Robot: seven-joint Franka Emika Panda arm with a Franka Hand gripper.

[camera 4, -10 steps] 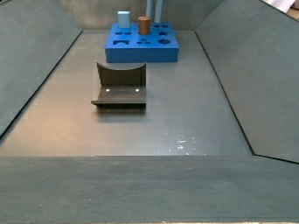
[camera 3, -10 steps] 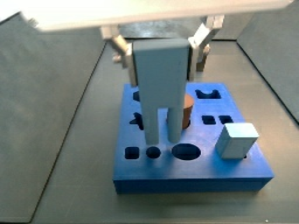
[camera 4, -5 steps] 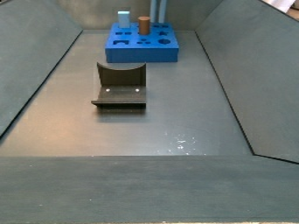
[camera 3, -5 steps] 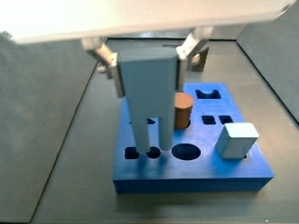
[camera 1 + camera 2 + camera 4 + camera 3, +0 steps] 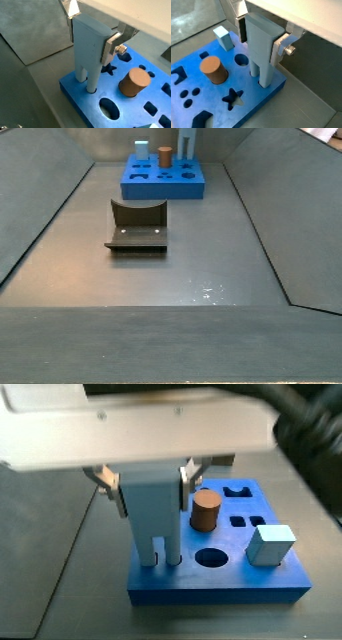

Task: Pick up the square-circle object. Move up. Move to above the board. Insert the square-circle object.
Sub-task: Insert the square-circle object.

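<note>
Where the pincer (image 5: 93, 36) hangs over a corner region of the board (image 5: 127, 112), clamps the square-circle object (image 5: 89, 50) between its two silver fingers (image 5: 115, 44), one plate pressed flat on each narrow side of the upper half. Holds that tall grey-blue block upright, top end up inside the pincer, two prongs pointing down. Shows the prong tips, in both wrist views, down at the board's top face near an edge, one at a round hole and one beside it; cannot tell how deep they sit. Same hold in a side view: pincer (image 5: 148, 480) gripping the square-circle object (image 5: 151, 519), prongs reaching the board (image 5: 214, 589) close to a large round hole.

Counted: one square-circle object, one board, one orange-brown cylinder (image 5: 134, 82), one pale cube (image 5: 273, 544), one fixture (image 5: 138, 226). Cylinder stands upright in the board, near the gripped block but apart from it. Cube rests on the board at a corner well apart from the pincer. Among the open cut-outs seen in a wrist view: a star (image 5: 233, 97), a round hole, three small dots, dark square-edged notches.

From the far side view, finds the board (image 5: 162, 182) small at the back of the grey floor, fixture standing nearer the camera and well apart from it.
</note>
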